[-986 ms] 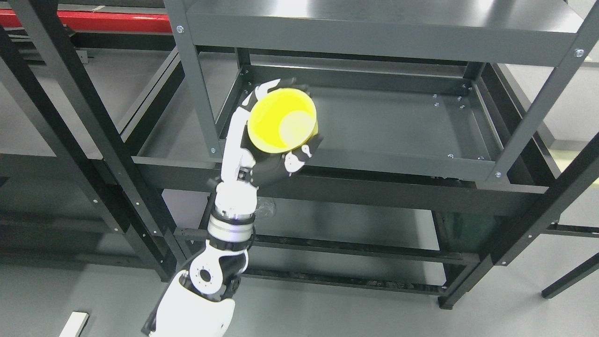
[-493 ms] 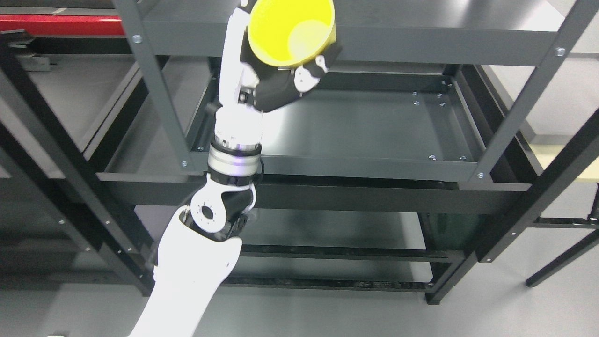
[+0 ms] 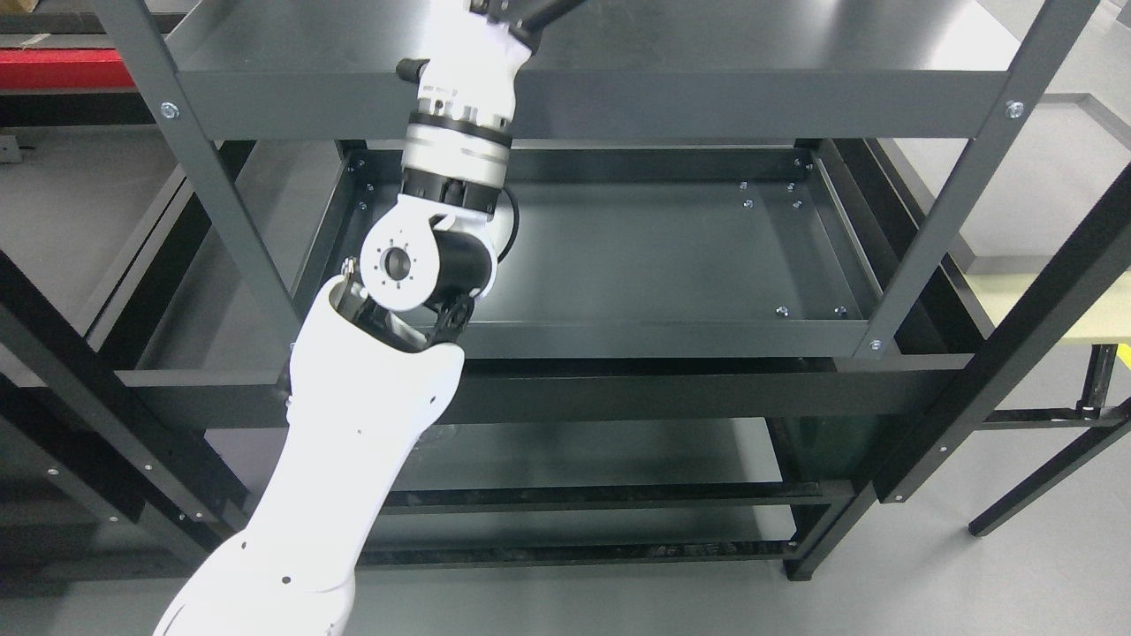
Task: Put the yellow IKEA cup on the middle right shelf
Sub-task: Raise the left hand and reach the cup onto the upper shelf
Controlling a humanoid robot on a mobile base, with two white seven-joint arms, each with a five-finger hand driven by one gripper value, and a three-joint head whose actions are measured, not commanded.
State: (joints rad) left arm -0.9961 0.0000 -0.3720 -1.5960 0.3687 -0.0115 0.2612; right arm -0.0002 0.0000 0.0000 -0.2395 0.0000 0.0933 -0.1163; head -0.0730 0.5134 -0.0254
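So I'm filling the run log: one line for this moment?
left arm: raised past top edge | hand, cup: out of view | shelf: bare

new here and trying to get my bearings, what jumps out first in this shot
The white robot arm stands out first: it comes up from the lower left and reaches past the top edge, so its hand is out of view. Behind it stands a dark metal shelf rack, its middle shelf bare where it shows. A red bar shows at the far upper left.
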